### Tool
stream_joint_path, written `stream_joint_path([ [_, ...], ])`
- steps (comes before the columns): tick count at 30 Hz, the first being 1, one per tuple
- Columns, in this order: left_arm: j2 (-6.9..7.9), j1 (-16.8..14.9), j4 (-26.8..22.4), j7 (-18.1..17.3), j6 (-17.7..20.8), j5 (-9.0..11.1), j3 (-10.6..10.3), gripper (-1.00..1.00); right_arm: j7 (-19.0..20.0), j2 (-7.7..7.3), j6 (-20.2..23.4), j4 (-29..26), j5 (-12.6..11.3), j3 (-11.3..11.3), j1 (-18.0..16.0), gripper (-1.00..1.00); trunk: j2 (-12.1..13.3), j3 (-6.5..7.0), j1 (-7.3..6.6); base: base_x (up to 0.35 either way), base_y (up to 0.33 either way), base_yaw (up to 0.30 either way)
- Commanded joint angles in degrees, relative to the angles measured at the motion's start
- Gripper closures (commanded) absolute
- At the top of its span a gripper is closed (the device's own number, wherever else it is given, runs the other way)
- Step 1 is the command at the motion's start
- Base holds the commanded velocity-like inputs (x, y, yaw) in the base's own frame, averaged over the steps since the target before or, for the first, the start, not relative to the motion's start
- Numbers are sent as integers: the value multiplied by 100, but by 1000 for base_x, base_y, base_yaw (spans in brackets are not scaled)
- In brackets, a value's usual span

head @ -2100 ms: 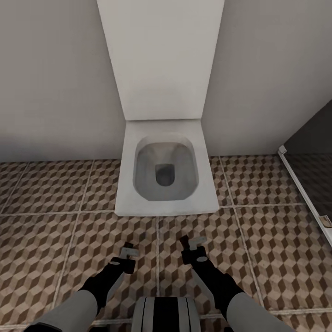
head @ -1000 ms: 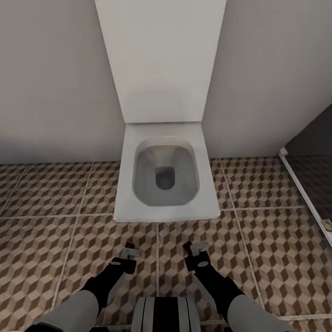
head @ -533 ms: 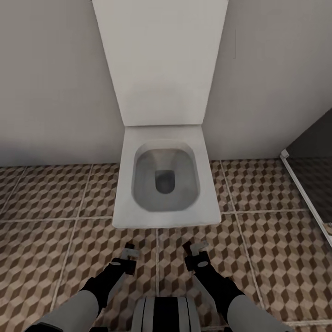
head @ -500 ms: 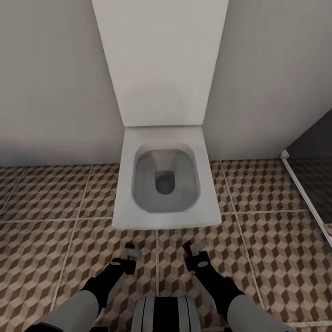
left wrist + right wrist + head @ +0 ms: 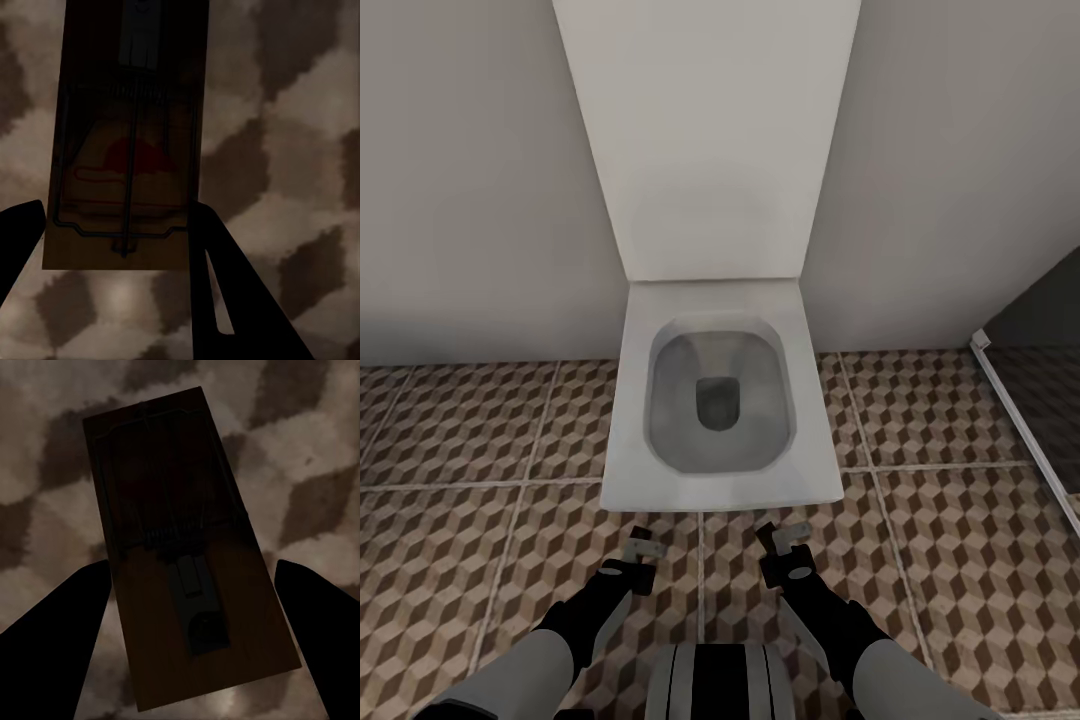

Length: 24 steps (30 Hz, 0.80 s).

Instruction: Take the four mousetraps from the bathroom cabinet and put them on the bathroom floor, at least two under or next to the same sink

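Mousetraps (image 5: pixel 124 142) (image 5: pixel 187 562), shadowed wooden boards with wire, between each hand's fingers.

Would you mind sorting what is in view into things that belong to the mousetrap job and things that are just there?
Belongs to the job:
- mousetrap in the left gripper
- mousetrap in the right gripper
- bathroom floor

Just there:
- toilet
- wall
- shower edge
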Motion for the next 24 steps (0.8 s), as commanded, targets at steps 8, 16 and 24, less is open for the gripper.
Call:
stream_joint_path([
  [8, -2, 3, -2, 0, 0, 0, -2, 100, 0, 13, 0, 0, 0, 2, -1, 100, 0, 0, 0, 0, 0, 0],
  [16, -2, 3, -4, 0, 0, 0, -1, 100, 0, 17, 0, 0, 0, 3, 0, 100, 0, 0, 0, 0, 0, 0],
  [24, -2, 3, -3, 0, 0, 0, 0, 100, 0, 18, 0, 0, 6, 9, -1, -100, 0, 0, 0, 0, 0, 0],
])
